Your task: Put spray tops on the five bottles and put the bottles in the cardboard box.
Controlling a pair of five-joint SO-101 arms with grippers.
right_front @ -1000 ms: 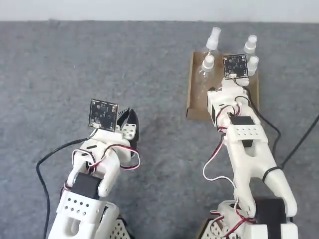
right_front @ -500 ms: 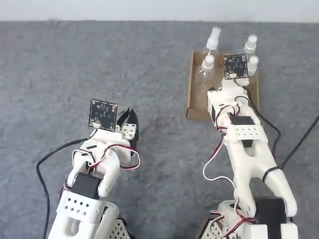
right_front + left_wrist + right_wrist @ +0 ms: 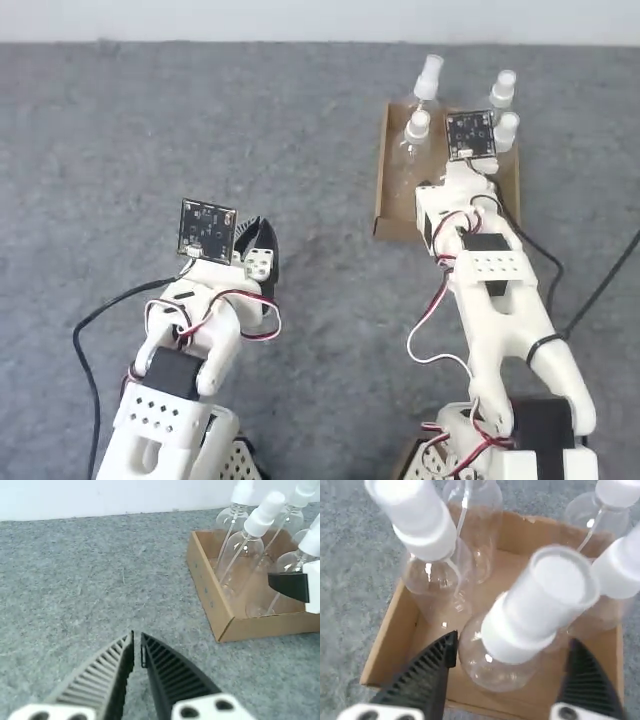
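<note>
Several clear bottles with white spray tops stand upright in the cardboard box [image 3: 382, 185] at the far right. My right gripper [image 3: 470, 152] hovers over the box. In the right wrist view it is open [image 3: 513, 644], with its fingers either side of the nearest bottle [image 3: 540, 600] and not touching it. Other bottles [image 3: 427, 555] stand beside and behind it. My left gripper [image 3: 262, 245] is shut on nothing above the grey carpet, left of the box. In the left wrist view its closed tips [image 3: 136, 640] point at bare carpet.
Grey carpet [image 3: 200, 130] covers the table, with open room left of and in front of the box. A pale wall runs along the far edge. The right arm's black finger [image 3: 290, 585] shows by the box in the left wrist view.
The right wrist has edged very slightly farther over the box. The left arm has not moved.
</note>
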